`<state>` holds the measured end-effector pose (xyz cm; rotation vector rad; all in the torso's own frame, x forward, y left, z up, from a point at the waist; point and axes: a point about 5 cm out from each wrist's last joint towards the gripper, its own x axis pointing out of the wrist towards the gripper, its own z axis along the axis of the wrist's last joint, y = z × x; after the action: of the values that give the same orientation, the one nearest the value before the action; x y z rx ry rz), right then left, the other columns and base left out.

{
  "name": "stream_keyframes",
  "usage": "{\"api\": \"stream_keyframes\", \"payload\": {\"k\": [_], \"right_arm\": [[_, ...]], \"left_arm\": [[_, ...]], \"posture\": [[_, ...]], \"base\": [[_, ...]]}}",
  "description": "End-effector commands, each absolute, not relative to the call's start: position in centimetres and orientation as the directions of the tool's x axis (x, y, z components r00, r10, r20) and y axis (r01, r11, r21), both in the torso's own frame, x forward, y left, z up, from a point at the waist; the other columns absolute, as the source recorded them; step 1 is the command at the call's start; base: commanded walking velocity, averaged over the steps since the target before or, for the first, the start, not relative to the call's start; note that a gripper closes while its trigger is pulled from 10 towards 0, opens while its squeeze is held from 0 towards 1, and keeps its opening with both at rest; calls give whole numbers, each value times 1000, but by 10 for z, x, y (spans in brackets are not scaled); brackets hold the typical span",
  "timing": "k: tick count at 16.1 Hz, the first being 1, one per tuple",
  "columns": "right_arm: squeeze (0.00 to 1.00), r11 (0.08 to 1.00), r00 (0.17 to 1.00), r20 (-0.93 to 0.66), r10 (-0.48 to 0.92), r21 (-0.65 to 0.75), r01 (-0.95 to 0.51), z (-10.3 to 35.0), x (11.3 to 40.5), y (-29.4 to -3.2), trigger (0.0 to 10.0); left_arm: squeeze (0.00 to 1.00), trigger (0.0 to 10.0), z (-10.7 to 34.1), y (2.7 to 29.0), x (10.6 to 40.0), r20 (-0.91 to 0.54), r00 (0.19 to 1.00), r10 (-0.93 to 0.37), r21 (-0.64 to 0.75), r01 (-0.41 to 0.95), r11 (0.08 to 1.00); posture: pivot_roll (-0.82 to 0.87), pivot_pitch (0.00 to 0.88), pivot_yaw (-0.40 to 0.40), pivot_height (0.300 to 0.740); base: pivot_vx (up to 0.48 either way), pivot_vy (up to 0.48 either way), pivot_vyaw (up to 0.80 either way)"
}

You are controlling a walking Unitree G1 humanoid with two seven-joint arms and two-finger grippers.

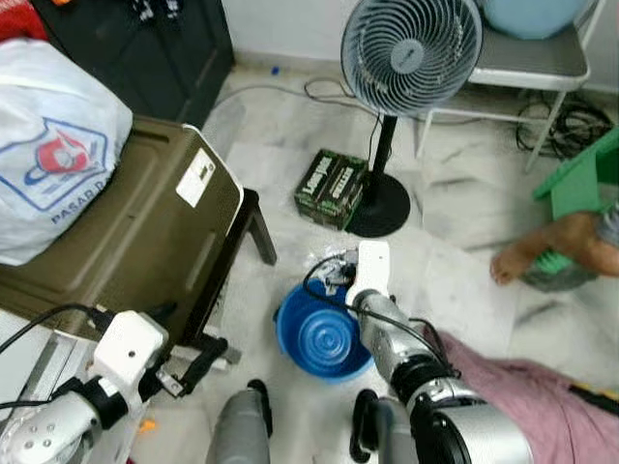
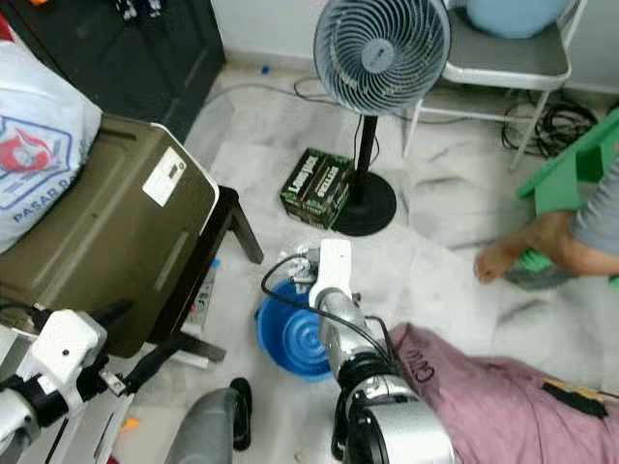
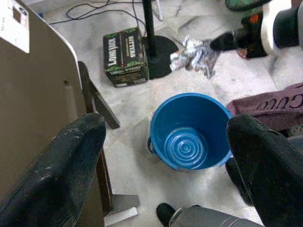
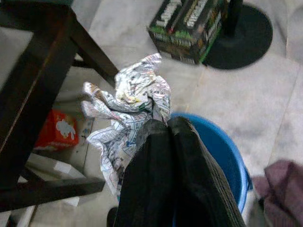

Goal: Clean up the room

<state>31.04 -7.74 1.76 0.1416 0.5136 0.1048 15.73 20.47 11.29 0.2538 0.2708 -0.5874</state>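
My right gripper (image 4: 163, 135) has its fingers pressed together on a wad of crumpled paper (image 4: 130, 111), printed like newsprint. It hangs just over the far rim of the blue bucket (image 3: 189, 135), which stands on the floor between the fan base (image 1: 379, 205) and the dark stool leg (image 1: 259, 232).

Handling, as I judge it: paper is very light and soft and crushes further under any squeeze. Not fragile, not slippery. Loose flaps could snag on the fingers when let go. The pinch sits on the wad's near edge and most of the bulk sticks out beyond the tips; a hold nearer the middle would be surer, but for a short drop this should do.

Left gripper (image 3: 165, 156) spread wide, holding nothing, raised by the olive case (image 1: 135, 232), looking down at the bucket.

What each view adds:
- Left wrist view: bucket is empty inside, ribbed bottom; wad seen side-on, above the rim on the fan side
- Right wrist view: the grip itself, plus a small red packet (image 4: 57, 130) on the floor under the stool
- Eye views: green carton (image 1: 331, 188) beside the fan base, a mauve cloth (image 2: 503, 396) on the floor at my right, and a person's bare foot and leg near a green stool (image 1: 580, 179)
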Motion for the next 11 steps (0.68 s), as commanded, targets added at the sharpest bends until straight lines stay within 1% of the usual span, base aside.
{"api": "stream_keyframes", "payload": {"k": [1,4,5,6,11], "right_arm": [[0,980,843,-513,161,183,-76,10,303,-69,10000],[0,981,846,-510,156,181,-72,10,304,-68,10000],[400,977,851,-499,165,202,-71,12,305,-69,10000],[1000,977,853,-497,162,204,-67,13,307,-71,10000],[1000,975,880,-455,137,220,-38,22,316,-78,10000]], "left_arm": [[0,10000,114,203,152,-347,785,-514,151,587,795],[0,10000,113,203,149,-357,779,-515,148,592,793],[0,10000,114,202,149,-357,780,-514,145,590,794],[0,10000,114,201,150,-356,781,-513,144,589,795],[0,10000,113,196,149,-349,782,-516,127,585,801]], "posture": [[324,301,70,740],[319,302,66,740],[318,305,62,740],[316,305,60,740],[306,302,54,740]], "base": [[0,0,0],[0,0,0],[0,0,0],[0,0,0],[0,0,0]]}}
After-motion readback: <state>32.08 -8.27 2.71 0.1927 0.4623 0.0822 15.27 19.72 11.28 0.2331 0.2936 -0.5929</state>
